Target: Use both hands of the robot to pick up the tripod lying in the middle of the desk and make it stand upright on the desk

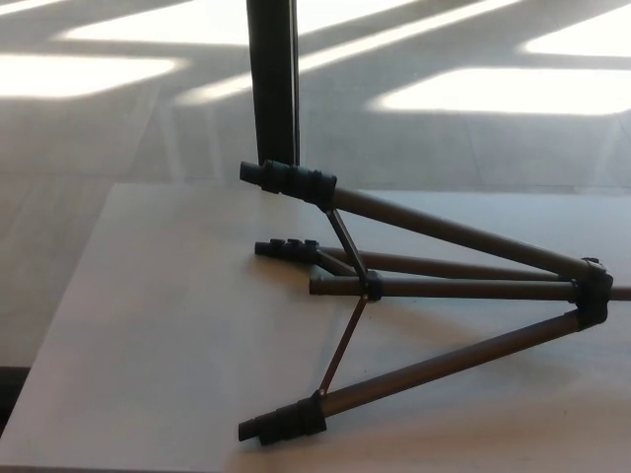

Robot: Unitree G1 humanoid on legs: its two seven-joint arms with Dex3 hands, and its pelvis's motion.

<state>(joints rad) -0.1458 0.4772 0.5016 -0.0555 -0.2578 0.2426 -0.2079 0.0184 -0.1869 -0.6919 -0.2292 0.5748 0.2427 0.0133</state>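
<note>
The tripod (434,291) lies on its side on the pale desk (168,325), its head end running off the picture's right edge. Its three brown legs are spread, with black feet pointing left: one raised at the back (286,180), one low in the middle (286,247), one near the front edge (281,423). Thin braces meet at the centre column collar (372,288). A black hub (590,294) joins the legs at the right. Neither of my hands shows in the head view.
A dark upright post (273,79) stands behind the desk's far edge, just behind the raised foot. The floor beyond is grey with bright sunlit patches. The desk's left edge slants from upper middle to lower left.
</note>
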